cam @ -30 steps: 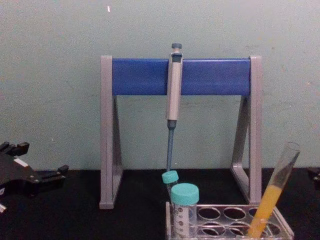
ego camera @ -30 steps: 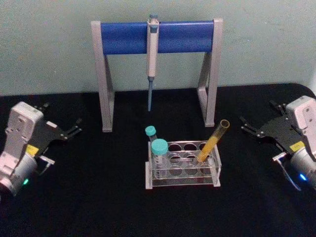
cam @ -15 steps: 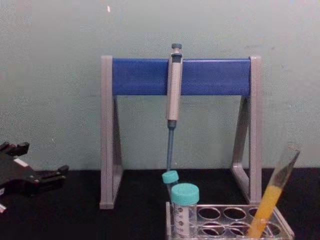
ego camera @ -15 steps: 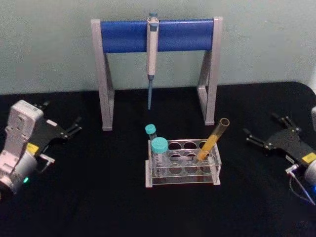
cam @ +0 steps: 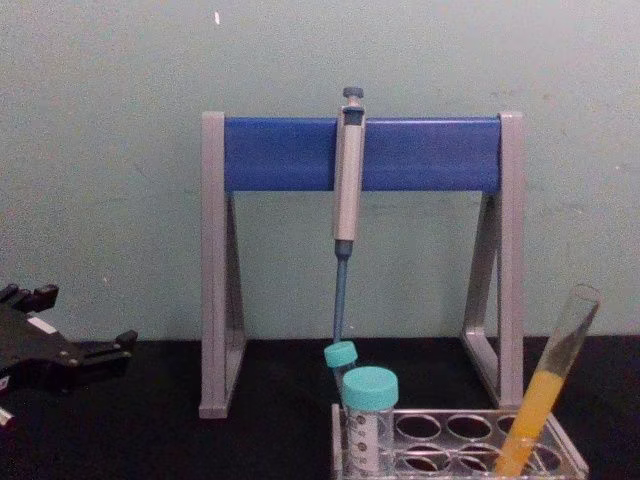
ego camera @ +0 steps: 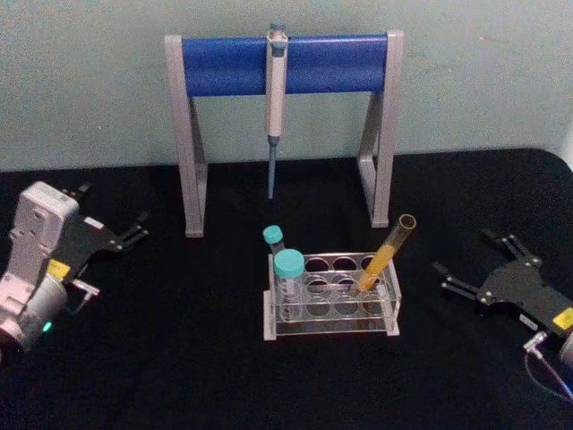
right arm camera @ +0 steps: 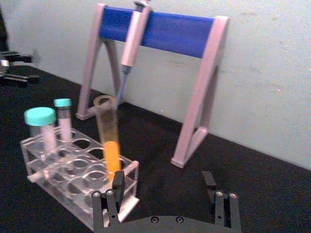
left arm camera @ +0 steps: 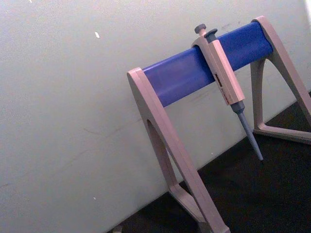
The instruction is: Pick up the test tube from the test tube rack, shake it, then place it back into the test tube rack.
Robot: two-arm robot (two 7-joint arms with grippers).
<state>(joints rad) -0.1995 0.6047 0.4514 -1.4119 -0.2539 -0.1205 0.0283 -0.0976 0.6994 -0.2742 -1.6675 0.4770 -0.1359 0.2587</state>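
Note:
The test tube point(ego camera: 387, 251) leans to the right in a right-hand hole of the clear test tube rack point(ego camera: 331, 324), with orange-yellow liquid in its lower half. The right wrist view shows the test tube point(right arm camera: 108, 133) and the test tube rack point(right arm camera: 73, 180) ahead of my open right gripper point(right arm camera: 163, 182). My right gripper point(ego camera: 462, 253) hovers to the right of the rack, apart from it, fingers pointing toward it. My left gripper point(ego camera: 112, 215) rests open at the far left. In the chest view, the test tube point(cam: 550, 395) rises out of the test tube rack point(cam: 460, 452).
A tall grey-and-blue pipette stand point(ego camera: 286, 64) stands behind the rack with a pipette point(ego camera: 275, 90) hanging from its bar. Two teal-capped tubes point(ego camera: 288, 266) sit in the rack's left holes. A black cloth point(ego camera: 179, 358) covers the table.
My right gripper has moved down and toward the table's front, ending a little closer to the rack. The left arm, the tube and the rack have not moved.

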